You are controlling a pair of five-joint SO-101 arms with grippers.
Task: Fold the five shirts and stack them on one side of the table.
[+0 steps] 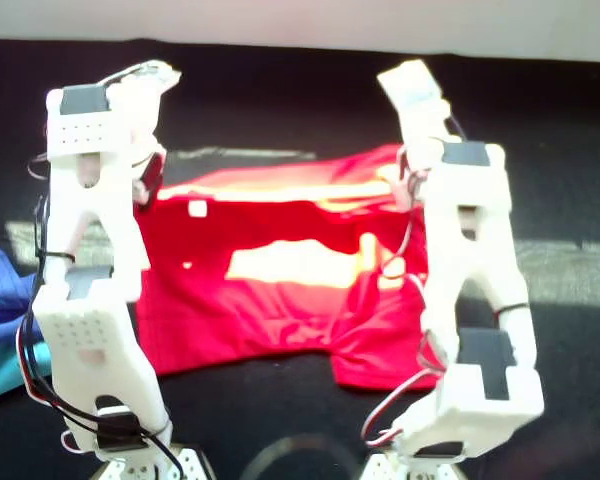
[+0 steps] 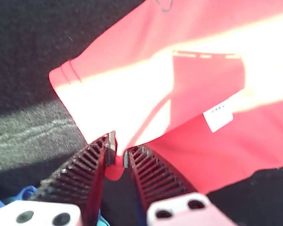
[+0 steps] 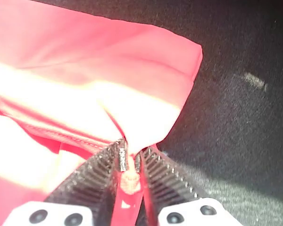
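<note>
A red shirt (image 1: pixel 280 270) lies spread on the black table, folded over along its far edge, with a white label (image 1: pixel 197 208) showing. My left gripper (image 2: pixel 119 154) is shut on the red shirt (image 2: pixel 188 94) at its left edge, cloth pinched between the ribbed fingers (image 2: pixel 87 165). My right gripper (image 3: pixel 129 157) is shut on the red shirt (image 3: pixel 85 94) at its right edge, near a sleeve corner. In the high view the left arm (image 1: pixel 95 250) stands over the shirt's left side and the right arm (image 1: pixel 470 260) over its right side.
A blue shirt (image 1: pixel 2 290) and a teal one (image 1: pixel 5 370) lie bunched at the table's left edge. The black table (image 1: pixel 570 200) runs bare to the right of the red shirt, with sunlit bands across it. A pale wall lies beyond the far edge.
</note>
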